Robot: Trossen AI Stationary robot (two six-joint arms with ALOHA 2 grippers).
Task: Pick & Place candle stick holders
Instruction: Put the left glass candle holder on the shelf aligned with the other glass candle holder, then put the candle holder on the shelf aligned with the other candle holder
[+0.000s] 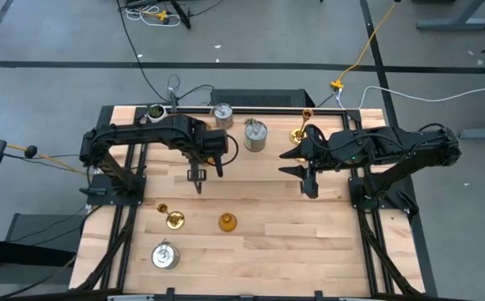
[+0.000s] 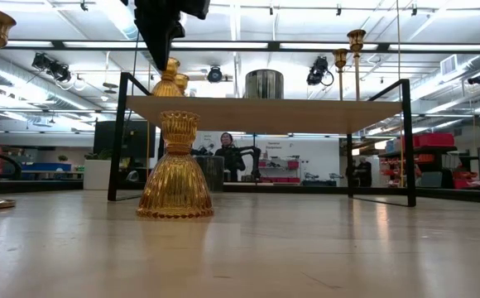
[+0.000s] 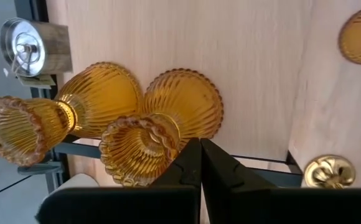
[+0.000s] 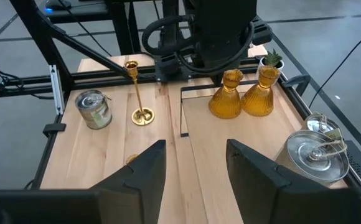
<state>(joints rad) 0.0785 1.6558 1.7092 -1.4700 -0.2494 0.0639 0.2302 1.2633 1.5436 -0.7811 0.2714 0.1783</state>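
Note:
Two amber candle stick holders (image 3: pixel 187 102) (image 3: pixel 99 96) stand side by side on their flared bases at the left end of the wooden rack's shelf (image 2: pixel 265 112). My left gripper (image 3: pixel 200 144) is shut and points down at the nearer one's top cup (image 3: pixel 137 152). My right gripper (image 4: pixel 196 149) (image 1: pixel 286 162) hangs open over the table's right half with nothing between its fingers. A third amber holder (image 1: pixel 227 221) (image 2: pixel 176 165), a gold one (image 1: pixel 171 217) and two silver cans (image 1: pixel 165 255) stand on the table. A silver can and two gold holders (image 1: pixel 303 130) stand on the rack. My left gripper's shut fingertips (image 3: pixel 190 155) stand right at the rim of the nearer amber holder's top cup (image 3: pixel 168 140), coming from above. I cannot tell whether they touch it. The holder stands upright on the shelf.
The rack's black wire sides (image 2: pixel 120 136) (image 2: pixel 405 141) hold the shelf above the table's far half. A small whitish cup with green contents (image 1: pixel 155 111) sits at the far left corner. Bare wood (image 1: pixel 309 242) lies at the near right.

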